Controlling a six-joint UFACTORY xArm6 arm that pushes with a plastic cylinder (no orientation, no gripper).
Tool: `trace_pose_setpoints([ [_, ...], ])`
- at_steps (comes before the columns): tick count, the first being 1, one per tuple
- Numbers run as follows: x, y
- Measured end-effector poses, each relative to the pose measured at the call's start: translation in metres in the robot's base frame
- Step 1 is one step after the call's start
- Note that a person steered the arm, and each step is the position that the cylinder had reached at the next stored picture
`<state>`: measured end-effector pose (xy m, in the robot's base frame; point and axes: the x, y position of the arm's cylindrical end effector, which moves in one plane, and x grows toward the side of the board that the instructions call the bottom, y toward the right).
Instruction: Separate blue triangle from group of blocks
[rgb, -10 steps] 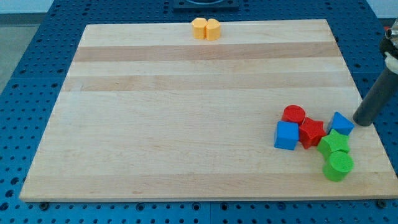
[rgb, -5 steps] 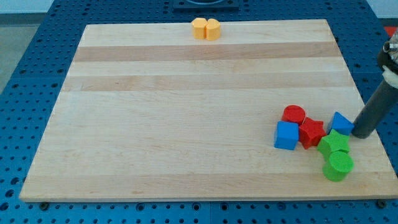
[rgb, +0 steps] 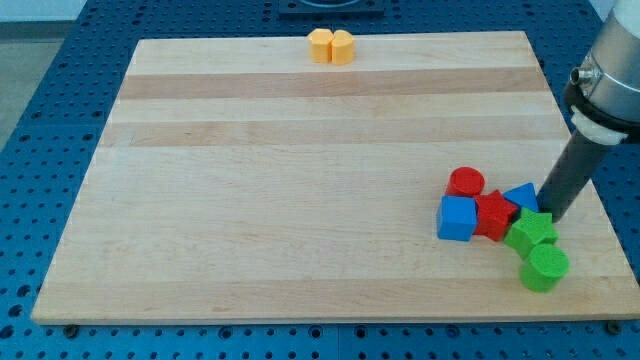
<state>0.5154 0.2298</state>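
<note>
The blue triangle (rgb: 521, 197) sits at the right of the wooden board (rgb: 300, 150), pressed into a cluster. It touches the red star (rgb: 494, 214) on its left and the green star (rgb: 531, 232) below it. The red cylinder (rgb: 465, 182) and the blue cube (rgb: 457, 218) lie further to the view's left, and the green cylinder (rgb: 545, 267) lies at the cluster's bottom. My tip (rgb: 553, 211) stands just right of the blue triangle, touching its right edge, above the green star.
Two orange blocks (rgb: 331, 46) sit side by side at the top edge of the board. The board's right edge runs close to the cluster. A blue perforated table (rgb: 40, 150) surrounds the board.
My tip moved to the view's left and pushed the blue triangle left against the red star. The red star, red cylinder and blue cube shifted slightly left.
</note>
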Motion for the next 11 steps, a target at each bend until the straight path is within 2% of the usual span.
trace_pose_setpoints([
  [3,-0.001,-0.025],
  [7,-0.036,-0.030],
  [11,-0.068,-0.134],
])
